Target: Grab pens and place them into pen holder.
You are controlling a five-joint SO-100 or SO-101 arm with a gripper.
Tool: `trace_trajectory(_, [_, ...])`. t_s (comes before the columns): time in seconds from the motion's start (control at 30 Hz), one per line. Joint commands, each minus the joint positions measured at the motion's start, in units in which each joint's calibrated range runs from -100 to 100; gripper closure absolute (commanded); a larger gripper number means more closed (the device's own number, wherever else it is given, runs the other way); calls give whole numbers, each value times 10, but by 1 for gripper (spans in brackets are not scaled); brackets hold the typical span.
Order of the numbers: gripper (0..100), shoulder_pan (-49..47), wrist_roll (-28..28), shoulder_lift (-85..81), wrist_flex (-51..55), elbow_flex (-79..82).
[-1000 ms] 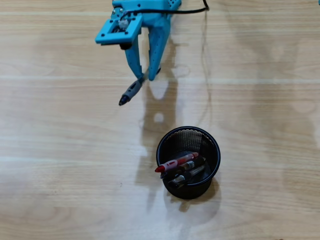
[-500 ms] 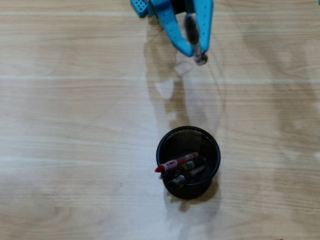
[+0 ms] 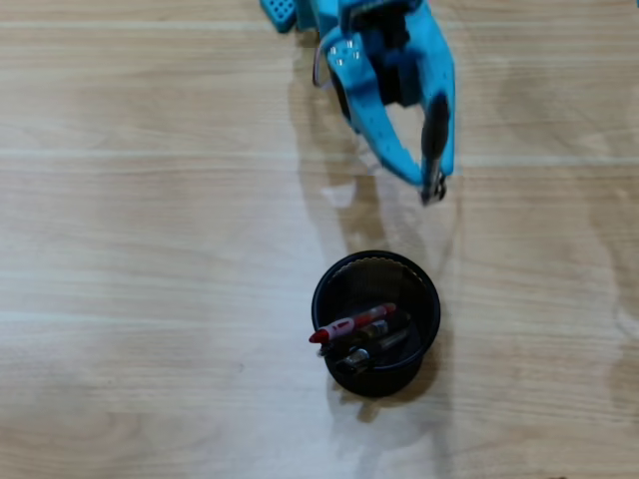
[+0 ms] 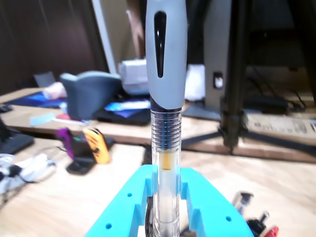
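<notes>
Grey-sleeved pen (image 4: 165, 128) is clamped upright in the gripper (image 3: 431, 188). It should be centred over the pen holder (image 3: 329, 279), clear of 3 pens (image 3: 351, 326) inside, then released.

Office: cluttered desk (image 4: 59, 131), tripod (image 4: 232, 118), wood-grain table (image 3: 150, 249).

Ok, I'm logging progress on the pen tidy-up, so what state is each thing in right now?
Gripper: shut on the grey-sleeved pen, above the table beyond the cup.
Grey-sleeved pen: clamped between the jaws, lifted, not yet in the cup.
Pen holder: upright on the table, partly filled.
Red pen: inside the holder, leaning on its rim.
Other pens: lying inside the holder.
</notes>
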Motion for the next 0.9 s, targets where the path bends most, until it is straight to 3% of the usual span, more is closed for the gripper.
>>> trace_trajectory(0.0, [98,20,2,57,-57,-19])
trace_trajectory(0.33, [98,44,25,205,-106,-99])
trace_trajectory(0.67, [97,40,24,246,-106,-127])
trace_trajectory(0.87, [88,33,24,243,-106,-126])
